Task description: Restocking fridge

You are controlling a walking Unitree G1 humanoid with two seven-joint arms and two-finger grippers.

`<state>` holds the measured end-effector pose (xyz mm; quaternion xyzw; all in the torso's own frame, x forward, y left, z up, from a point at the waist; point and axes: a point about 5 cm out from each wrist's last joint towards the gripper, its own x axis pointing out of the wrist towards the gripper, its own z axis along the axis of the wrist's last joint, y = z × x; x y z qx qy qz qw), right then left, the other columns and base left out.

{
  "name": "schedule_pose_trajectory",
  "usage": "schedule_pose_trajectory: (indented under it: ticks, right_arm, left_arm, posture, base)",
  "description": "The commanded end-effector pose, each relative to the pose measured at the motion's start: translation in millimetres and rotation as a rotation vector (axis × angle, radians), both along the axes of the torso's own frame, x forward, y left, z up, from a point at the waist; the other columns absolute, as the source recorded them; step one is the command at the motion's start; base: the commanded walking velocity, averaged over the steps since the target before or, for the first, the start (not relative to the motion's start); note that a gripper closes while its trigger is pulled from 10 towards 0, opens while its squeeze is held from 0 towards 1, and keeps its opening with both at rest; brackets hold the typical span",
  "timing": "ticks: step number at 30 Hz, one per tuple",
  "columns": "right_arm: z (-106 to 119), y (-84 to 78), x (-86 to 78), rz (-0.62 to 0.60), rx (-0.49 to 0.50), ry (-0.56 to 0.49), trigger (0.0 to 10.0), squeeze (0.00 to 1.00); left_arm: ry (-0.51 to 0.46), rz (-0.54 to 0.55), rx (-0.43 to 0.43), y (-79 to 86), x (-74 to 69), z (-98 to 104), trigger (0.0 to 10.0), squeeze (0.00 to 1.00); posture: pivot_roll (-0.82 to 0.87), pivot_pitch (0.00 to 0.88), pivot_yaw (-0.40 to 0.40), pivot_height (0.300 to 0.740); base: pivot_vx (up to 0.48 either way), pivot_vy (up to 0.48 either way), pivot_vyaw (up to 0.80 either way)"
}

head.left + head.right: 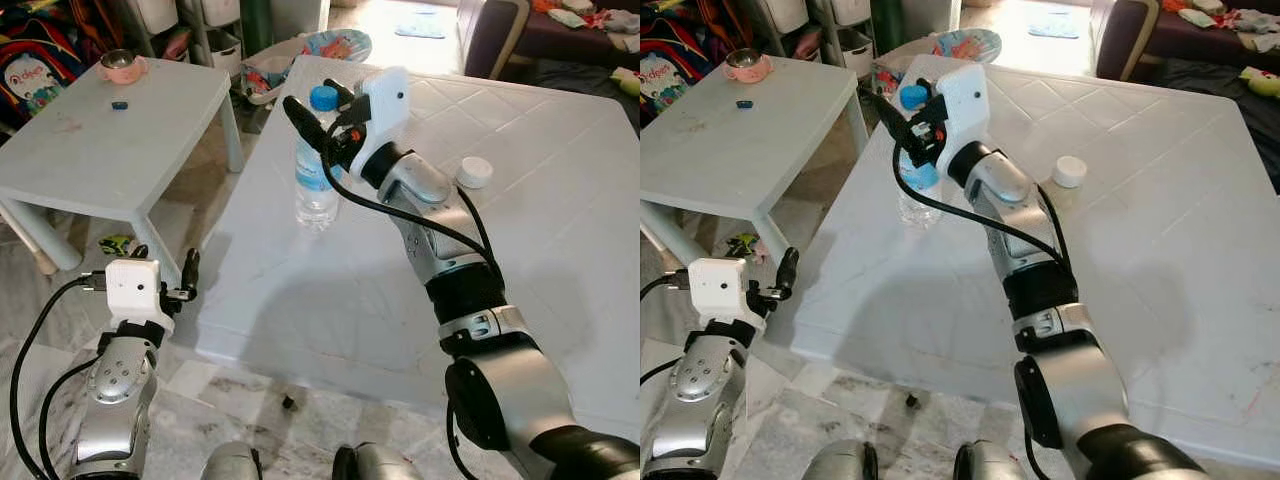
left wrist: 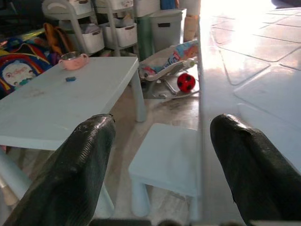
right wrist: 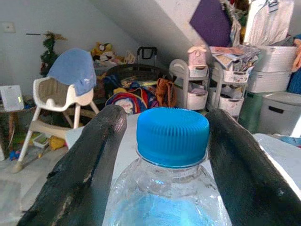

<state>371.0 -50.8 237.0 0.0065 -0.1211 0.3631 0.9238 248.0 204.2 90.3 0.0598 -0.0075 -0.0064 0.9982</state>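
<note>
A clear water bottle (image 1: 316, 190) with a blue cap (image 3: 172, 135) stands upright on the big white table (image 1: 400, 300), near its left edge. My right gripper (image 1: 312, 98) reaches across the table to the bottle's top. Its two black fingers (image 3: 89, 165) are closed on the bottle's upper part, just below the cap. My left gripper (image 1: 188, 275) hangs low beside the table's front left corner, open and holding nothing.
A white round lid (image 1: 474, 173) lies on the table to the right of my right arm. A smaller white table (image 1: 110, 150) with a pink bowl (image 1: 123, 66) stands to the left. A small stool (image 2: 164, 160), a red ball (image 2: 186, 82) and storage bins sit beyond.
</note>
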Motion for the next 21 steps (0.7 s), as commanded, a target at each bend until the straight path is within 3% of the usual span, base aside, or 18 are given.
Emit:
schedule_pose_trajectory:
  ticks: [1, 8, 13, 21]
  right_arm:
    - [1.6, 3.9, -0.7, 0.012, -0.039, 0.005, 0.0, 0.00]
    - [-1.7, -0.4, -1.1, -0.018, -0.069, 0.024, 0.0, 0.00]
    - [-0.2, -13.6, 1.8, -0.079, -0.100, 0.042, 0.0, 0.00]
    - [-10.6, -38.5, -15.1, -0.136, -0.064, 0.041, 0.0, 0.00]
  left_arm:
    - [0.023, -0.001, 0.003, -0.6, -2.0, -4.6, 10.0, 0.00]
    - [0.026, -0.009, 0.003, -1.3, -1.6, -5.0, 10.0, 0.00]
    - [0.057, 0.000, 0.000, -2.1, -0.2, -8.6, 10.0, 0.00]
    - [0.061, 0.043, -0.026, 5.0, 0.9, -8.9, 10.0, 0.00]
  posture:
    - [0.10, 0.101, -0.026, 0.740]
    - [0.10, 0.101, -0.022, 0.740]
    - [0.10, 0.096, -0.026, 0.740]
    - [0.10, 0.097, -0.028, 0.740]
  base:
    - [0.000, 0.000, 0.00]
    - [0.000, 0.000, 0.00]
    - [0.000, 0.000, 0.00]
    - [0.000, 0.000, 0.00]
